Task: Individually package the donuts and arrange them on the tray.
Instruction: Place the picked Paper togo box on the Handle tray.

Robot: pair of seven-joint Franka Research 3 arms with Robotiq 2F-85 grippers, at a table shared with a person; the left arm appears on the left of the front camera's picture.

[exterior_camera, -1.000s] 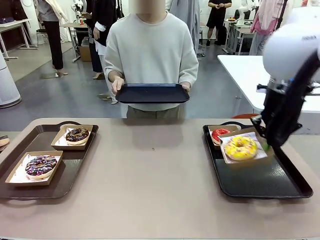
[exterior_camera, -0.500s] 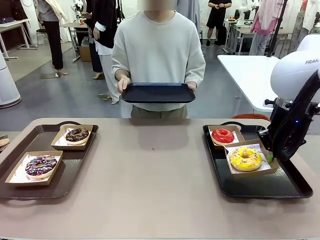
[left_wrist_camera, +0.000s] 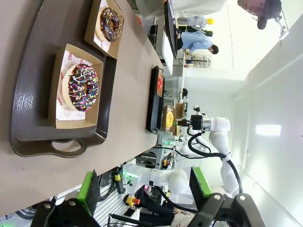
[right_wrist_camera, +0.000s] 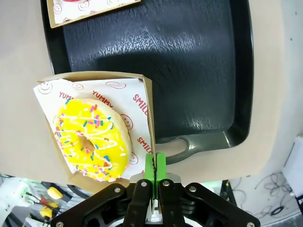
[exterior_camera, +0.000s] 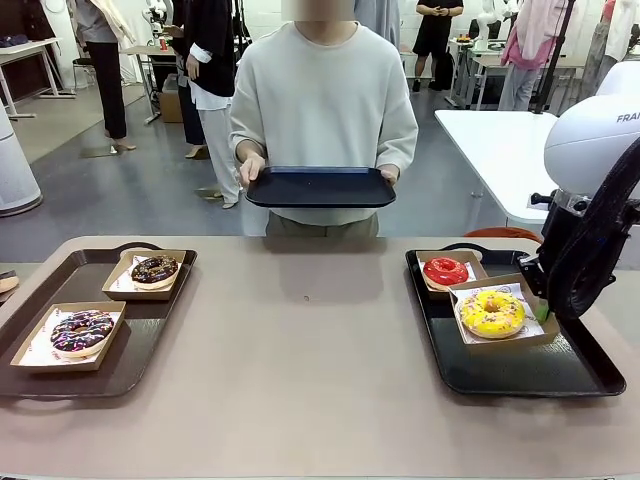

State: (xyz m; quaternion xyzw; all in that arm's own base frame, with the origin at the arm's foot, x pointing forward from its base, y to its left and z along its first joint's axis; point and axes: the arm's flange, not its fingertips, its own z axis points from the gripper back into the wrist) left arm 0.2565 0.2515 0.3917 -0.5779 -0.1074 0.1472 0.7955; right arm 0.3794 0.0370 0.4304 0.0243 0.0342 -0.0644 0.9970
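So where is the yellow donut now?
In the front view the yellow donut sits in its paper box over the right tray, beside the red donut; the right gripper pinches the box's edge.

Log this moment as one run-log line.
right gripper: shut on edge of cardboard tray of yellow sprinkled donut, above black tray | left gripper: open, holding nothing | person: holds dark tray

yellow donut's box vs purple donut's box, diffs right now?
The yellow donut's box is pinched at one wall by the shut right gripper and sits over the right tray; the purple donut's box rests untouched on the left tray. Each stands apart from its neighbour. Both are open cardboard trays with printed liners.
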